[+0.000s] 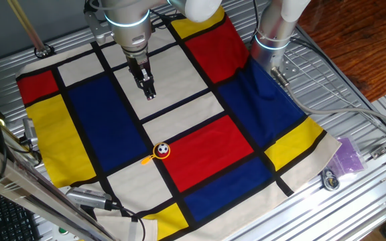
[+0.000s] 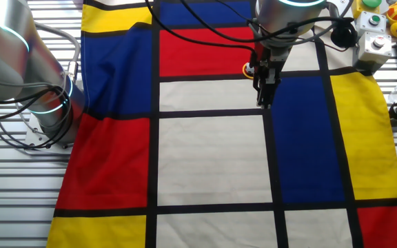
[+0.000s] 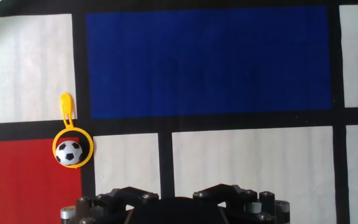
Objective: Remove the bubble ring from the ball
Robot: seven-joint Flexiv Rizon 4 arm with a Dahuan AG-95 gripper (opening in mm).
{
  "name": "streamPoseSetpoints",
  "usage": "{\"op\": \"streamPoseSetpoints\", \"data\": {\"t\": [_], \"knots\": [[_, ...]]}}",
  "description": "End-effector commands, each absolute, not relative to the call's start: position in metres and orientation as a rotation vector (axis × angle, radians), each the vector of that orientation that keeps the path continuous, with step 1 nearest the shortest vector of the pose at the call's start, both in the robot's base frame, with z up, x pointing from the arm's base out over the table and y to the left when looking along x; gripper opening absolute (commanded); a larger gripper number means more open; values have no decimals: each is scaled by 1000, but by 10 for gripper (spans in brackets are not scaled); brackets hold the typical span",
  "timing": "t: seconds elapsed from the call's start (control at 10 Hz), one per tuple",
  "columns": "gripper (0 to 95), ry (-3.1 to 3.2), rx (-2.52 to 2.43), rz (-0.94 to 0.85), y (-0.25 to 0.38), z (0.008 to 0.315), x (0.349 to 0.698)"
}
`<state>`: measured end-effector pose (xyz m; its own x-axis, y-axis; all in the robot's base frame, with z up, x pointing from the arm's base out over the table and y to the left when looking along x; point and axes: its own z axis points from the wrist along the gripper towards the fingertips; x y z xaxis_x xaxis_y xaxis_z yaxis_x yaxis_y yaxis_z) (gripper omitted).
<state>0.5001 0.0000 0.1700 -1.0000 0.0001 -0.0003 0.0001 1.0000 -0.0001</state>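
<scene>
The ball [image 1: 162,150], tiny and white with black patches, lies on the checked cloth [image 1: 206,144] at the corner of a red square. The orange-yellow bubble ring [image 1: 148,160] lies flat around it, handle pointing away over a white square. In the hand view the ball [image 3: 68,152] sits inside the ring [image 3: 66,107] at the lower left. In the other fixed view part of the ring [image 2: 246,68] and part of the ball show beside the hand. My gripper [image 1: 150,92] hangs above a white square, well away from the ball, empty, its fingers close together.
A second arm's base [image 1: 272,37] stands at the cloth's edge and also shows in the other fixed view [image 2: 47,96]. A purple bag [image 1: 348,155] lies off the cloth. Button boxes [image 2: 376,31] and cables sit at a table corner.
</scene>
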Motion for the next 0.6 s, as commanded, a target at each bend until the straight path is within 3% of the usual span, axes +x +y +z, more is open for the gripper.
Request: {"op": "streamPoseSetpoints", "data": {"t": [0.1,0.2,0.6], "knots": [[950,3142,0,0,0,170,500],[0,3117,-356,141,0,170,500],[0,3120,-362,124,0,171,500]]}}
